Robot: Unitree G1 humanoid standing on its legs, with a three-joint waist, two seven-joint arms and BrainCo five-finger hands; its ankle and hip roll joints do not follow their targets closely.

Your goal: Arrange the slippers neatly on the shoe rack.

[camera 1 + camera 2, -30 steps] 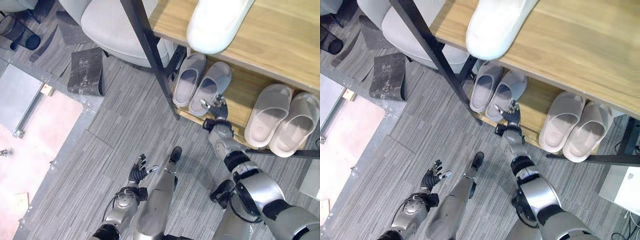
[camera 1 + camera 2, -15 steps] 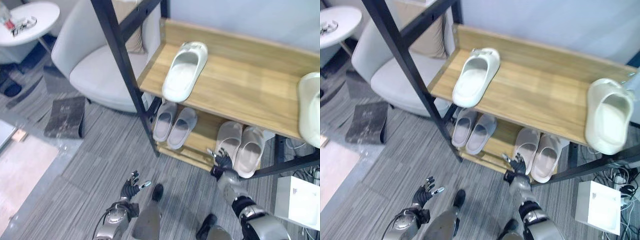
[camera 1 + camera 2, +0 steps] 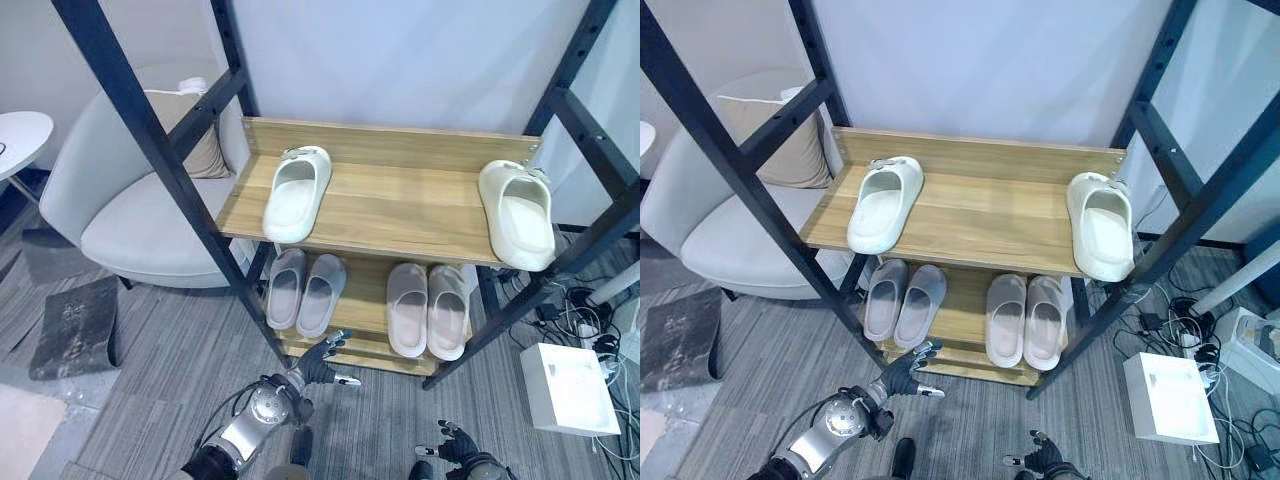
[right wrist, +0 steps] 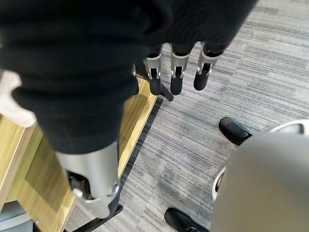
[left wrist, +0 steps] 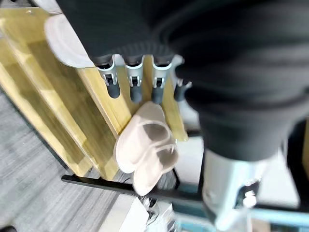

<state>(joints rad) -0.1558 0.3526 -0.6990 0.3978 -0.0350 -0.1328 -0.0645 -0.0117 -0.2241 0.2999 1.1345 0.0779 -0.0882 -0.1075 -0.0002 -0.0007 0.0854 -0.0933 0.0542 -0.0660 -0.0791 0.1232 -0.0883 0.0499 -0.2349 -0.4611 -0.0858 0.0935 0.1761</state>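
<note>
The shoe rack (image 3: 380, 200) carries two cream slippers far apart on its upper wooden shelf, one at the left (image 3: 296, 193) and one at the right edge (image 3: 517, 214). On the lower shelf a grey pair (image 3: 303, 291) and a beige pair (image 3: 427, 309) stand side by side, toes inward. My left hand (image 3: 315, 365) hovers open just before the lower shelf, below the grey pair; its straight fingers (image 5: 133, 84) point at the rack and the beige pair (image 5: 147, 151). My right hand (image 3: 455, 447) is low over the floor, away from the rack, fingers (image 4: 176, 77) straight and empty.
A light grey armchair (image 3: 120, 225) with a beige cushion stands left of the rack. A dark mat (image 3: 65, 325) lies on the carpet at the lower left. A white box (image 3: 565, 385) and loose cables lie on the floor at the right. Black uprights frame the rack.
The camera has tilted up to take in the whole rack. My right hand has drawn back from the lower shelf to low over the floor. My left hand has come closer to the rack's front.
</note>
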